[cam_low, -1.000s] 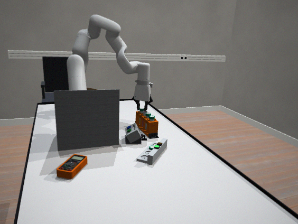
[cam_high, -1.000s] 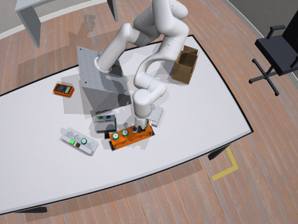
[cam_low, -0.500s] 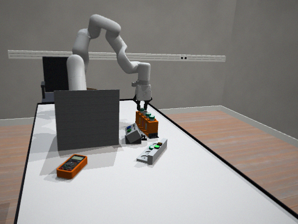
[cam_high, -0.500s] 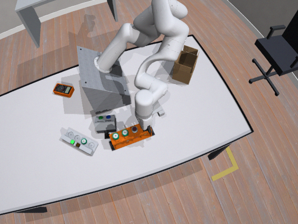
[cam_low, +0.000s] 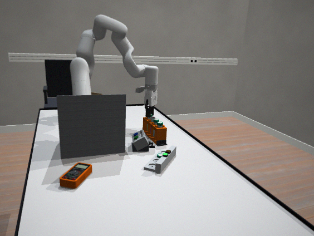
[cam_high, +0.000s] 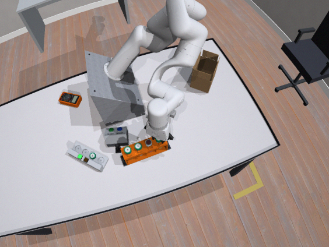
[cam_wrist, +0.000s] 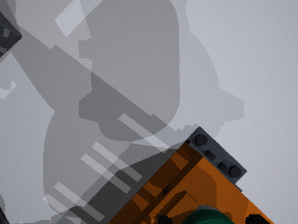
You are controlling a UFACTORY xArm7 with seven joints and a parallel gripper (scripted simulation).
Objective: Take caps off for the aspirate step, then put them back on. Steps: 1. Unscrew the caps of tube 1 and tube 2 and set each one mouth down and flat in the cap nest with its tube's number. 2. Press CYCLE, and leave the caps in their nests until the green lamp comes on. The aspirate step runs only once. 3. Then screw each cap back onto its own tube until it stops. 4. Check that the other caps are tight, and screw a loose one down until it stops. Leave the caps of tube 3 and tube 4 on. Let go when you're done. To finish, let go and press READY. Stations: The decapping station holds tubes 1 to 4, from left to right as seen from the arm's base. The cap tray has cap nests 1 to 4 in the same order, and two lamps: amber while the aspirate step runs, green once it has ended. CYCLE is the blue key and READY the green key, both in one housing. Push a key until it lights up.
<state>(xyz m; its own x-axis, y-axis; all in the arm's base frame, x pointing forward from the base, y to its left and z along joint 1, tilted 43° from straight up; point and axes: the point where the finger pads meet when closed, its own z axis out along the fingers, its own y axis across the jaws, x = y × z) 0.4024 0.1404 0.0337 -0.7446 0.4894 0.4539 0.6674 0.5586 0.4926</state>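
Gripper: fingers a little apart and clamped on nothing; the tips just show at the bottom edge of the wrist view.
Cap of tube 1: on its tube, right at the fingers; largely covered by the wrist from above.
Tube 2: just beside the fingers, mouth uncapped.
Cap of tube 2: well away from the fingers, in the cap tray.
Green lamp: lit.
Nest numbers: too small to read.
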